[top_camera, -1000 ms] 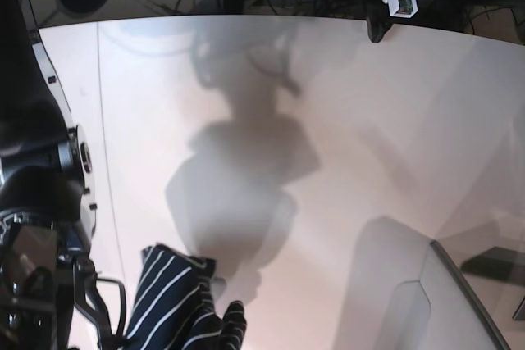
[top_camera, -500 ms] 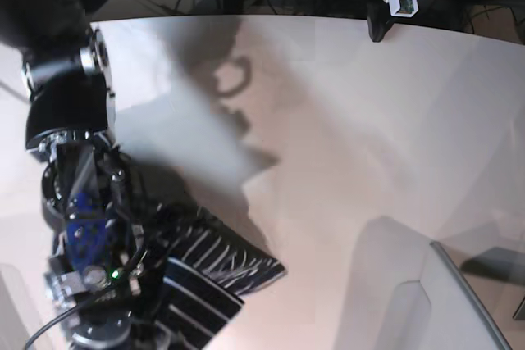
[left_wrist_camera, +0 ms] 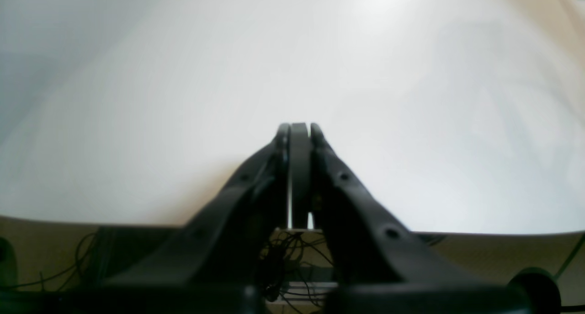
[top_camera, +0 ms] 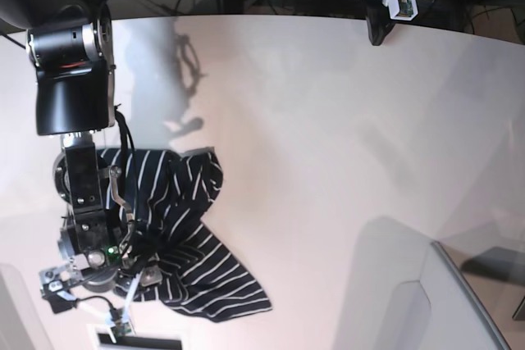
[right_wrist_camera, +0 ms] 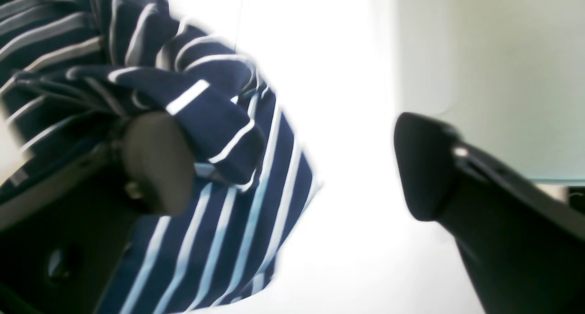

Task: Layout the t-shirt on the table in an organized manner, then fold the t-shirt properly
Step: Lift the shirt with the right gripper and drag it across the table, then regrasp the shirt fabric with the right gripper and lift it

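Far to the left of the table's middle, the right arm reaches down over the t-shirt, which lies crumpled in a dark, white-striped heap near the table's left, near side – one bunched fold up by the arm, a flatter flap trailing toward the near edge. The right gripper stands wide open: in its wrist view one finger sits against the rumpled cloth, which drapes around and behind it, while the other finger hangs well apart over bare white tabletop. Nothing is pinched between them – the shirt is released. In the base view the gripper's tips are hard to make out among the cables and fabric. Right of the shirt, the table runs broad and pale, crossed by soft shadows, to its curved far edge. Over on that right side the left gripper shows both in the base view and in its own wrist view: fingers pressed flat together, clenched on nothing, poised above plain white table near the edge.
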### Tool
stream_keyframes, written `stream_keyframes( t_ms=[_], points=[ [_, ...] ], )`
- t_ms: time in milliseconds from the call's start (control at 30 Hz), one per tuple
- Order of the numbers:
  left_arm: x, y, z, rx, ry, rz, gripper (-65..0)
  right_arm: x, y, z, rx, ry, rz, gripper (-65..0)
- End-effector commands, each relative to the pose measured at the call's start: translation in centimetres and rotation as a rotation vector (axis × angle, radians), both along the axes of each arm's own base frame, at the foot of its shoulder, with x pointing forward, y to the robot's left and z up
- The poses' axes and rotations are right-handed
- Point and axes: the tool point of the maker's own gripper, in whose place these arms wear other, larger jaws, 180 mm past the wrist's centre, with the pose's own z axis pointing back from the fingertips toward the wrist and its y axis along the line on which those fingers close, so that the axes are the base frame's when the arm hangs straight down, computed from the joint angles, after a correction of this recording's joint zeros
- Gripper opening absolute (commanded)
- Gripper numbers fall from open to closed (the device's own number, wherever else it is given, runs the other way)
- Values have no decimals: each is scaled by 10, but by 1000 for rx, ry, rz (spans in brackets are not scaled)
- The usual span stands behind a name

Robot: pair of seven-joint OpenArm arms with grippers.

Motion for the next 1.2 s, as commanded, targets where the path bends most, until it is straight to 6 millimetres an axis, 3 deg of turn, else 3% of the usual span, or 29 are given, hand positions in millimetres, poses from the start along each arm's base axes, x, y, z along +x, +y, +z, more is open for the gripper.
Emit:
stream_keyframes(
  t_ms=[0, 67, 133, 300, 333, 533, 633, 733, 867, 900, 1000, 1100, 1167],
  points=[
    [-2, 1, 6, 5, -22, -3, -650, 10, -10, 27, 33, -74, -35, 0],
    [-2, 1, 6, 5, -22, -3, -650, 1, -34, 29, 121, -88, -120, 0],
    [-3, 1, 6, 4, -21, -1, -650, -14, -43, 35, 172, -123, -154, 0],
    [-10, 4, -5, 11, 14, 3, -650, -70, 4, 32, 131, -170, -1, 0],
    [-12, 5, -7, 11, 21, 6, -650, -79, 7, 33, 141, -181, -3, 0],
    [-17, 6, -10, 11, 35, 10, -650, -109, -13, -18, 258, -45, -177, 0],
    [-18, 6, -10, 11, 36, 9, -650, -118, 18, -29, 224, -11, -28, -6],
    [-15, 4, -8, 8, 28, 7, -650, -123, 43, -36, 179, -16, 125, -138],
    [-15, 5, -7, 9, 26, 9, -650, -113, 28, -41, 173, -17, 93, -314],
    [-15, 5, -7, 9, 26, 9, -650, -111, 20, -42, 174, -16, 70, -377],
    [-15, 5, -8, 8, 26, 8, -650, -102, 9, -50, 177, 3, 39, -650],
    [-14, 4, -6, 6, 18, 8, -650, -102, 5, -63, 122, 43, 52, -594],
    [-8, 2, 0, 2, -3, 5, -650, -99, 18, -68, 17, 51, 126, -585]
  ],
)
